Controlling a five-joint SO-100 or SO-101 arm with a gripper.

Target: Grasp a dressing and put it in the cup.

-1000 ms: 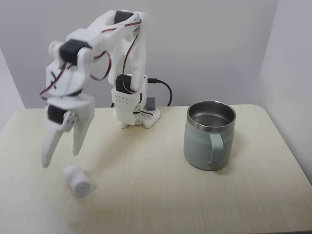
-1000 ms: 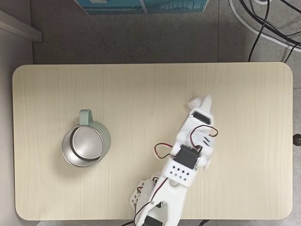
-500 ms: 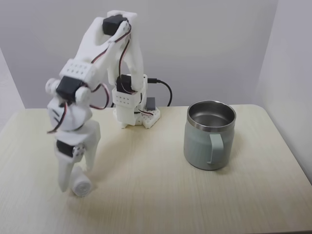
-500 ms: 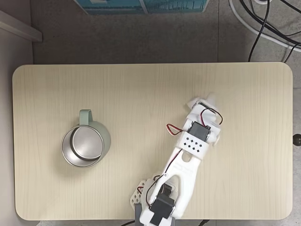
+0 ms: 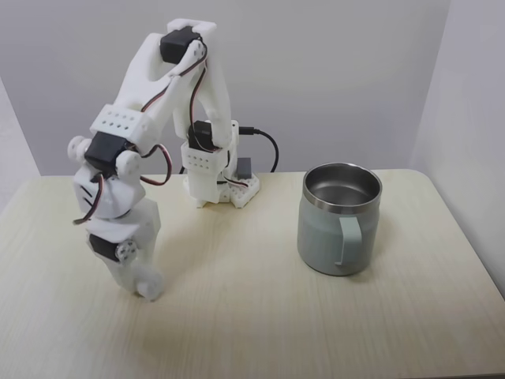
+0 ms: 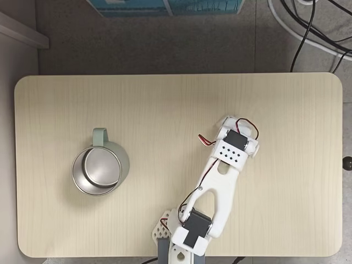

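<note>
Lying on its side, the dressing (image 5: pixel 150 286) sits under the gripper (image 5: pixel 142 289).

A pale wood-grain table (image 5: pixel 260 316) with rounded corners stands against plain white walls (image 5: pixel 339 71). Seen from above, a grey floor (image 6: pixel 165 44) surrounds it, with black cables (image 6: pixel 308 33) and a blue box (image 6: pixel 165 6) beyond its far edge

The cup (image 5: pixel 339 229), a pale sage-green mug with a shiny steel rim and interior, stands upright near the right edge of the tabletop (image 5: pixel 260 316) in a fixed view, its handle toward the front edge. The dressing (image 5: pixel 150 286), a small white roll, lies near the front-left corner, mostly hidden.
</note>
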